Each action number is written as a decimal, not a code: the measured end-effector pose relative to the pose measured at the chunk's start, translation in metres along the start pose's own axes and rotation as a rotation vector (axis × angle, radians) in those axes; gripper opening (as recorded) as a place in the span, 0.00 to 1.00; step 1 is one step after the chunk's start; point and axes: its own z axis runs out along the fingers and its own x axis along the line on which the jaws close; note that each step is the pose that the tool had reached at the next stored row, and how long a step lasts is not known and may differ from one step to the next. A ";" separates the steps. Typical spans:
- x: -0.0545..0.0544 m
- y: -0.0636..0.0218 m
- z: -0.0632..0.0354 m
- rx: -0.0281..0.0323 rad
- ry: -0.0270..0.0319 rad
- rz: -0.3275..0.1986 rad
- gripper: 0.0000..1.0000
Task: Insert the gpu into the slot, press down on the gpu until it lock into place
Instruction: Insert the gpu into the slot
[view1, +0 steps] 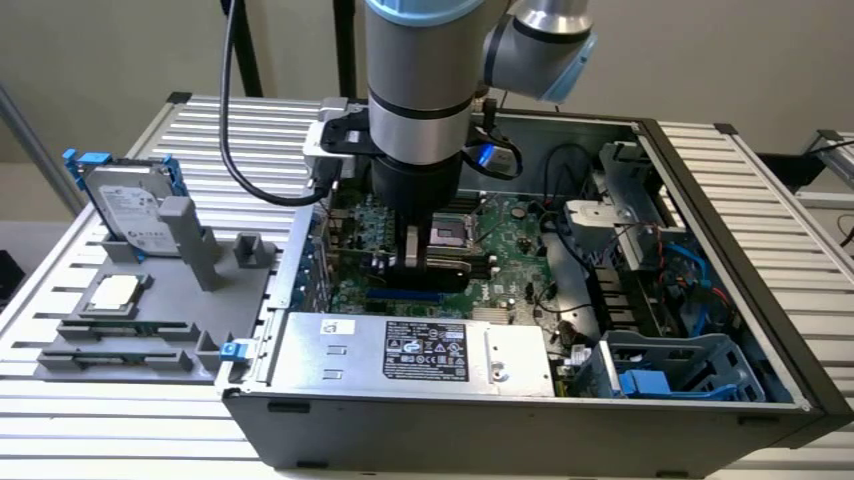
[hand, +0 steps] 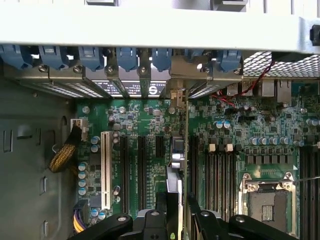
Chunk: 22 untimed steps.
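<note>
Claw (hand: 176, 215) jaws stand apart, one on each side of the gpu (hand: 175, 170), which stands upright on its long edge at the centre of the exterior view, deep inside the open computer case (view1: 534, 430); whether either finger touches the card I cannot tell. Just below the card, toward the lower middle of that frame, a short stretch of the blue slot (view1: 407, 297) shows. The card therefore seems to sit over it or partly in it, though how deep it is seated is hidden. The main risk, as I judge it, is a crooked seat. Even between the jaws, the thin card can lean to one side, and a downward push would then drive its contact edge against the slot wall instead of into it, bending the card or the green motherboard (hand: 130, 125). A push landing near one end could sink that end and leave the other high, so the latch never catches. The card's metal bracket (hand: 177, 95) meets the case's rear panel and could snag there, holding the card up. Black memory strips (hand: 220, 175) lie just beside the card, and a finger coming down wide could strike them.
</note>
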 end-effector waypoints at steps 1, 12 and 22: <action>0.000 0.0000 0.0001 -0.0002 0.0005 -0.002 0.26; -0.001 0.0000 0.0031 -0.0018 0.0003 -0.021 0.26; -0.001 -0.0005 0.0071 -0.0025 0.0004 -0.027 0.26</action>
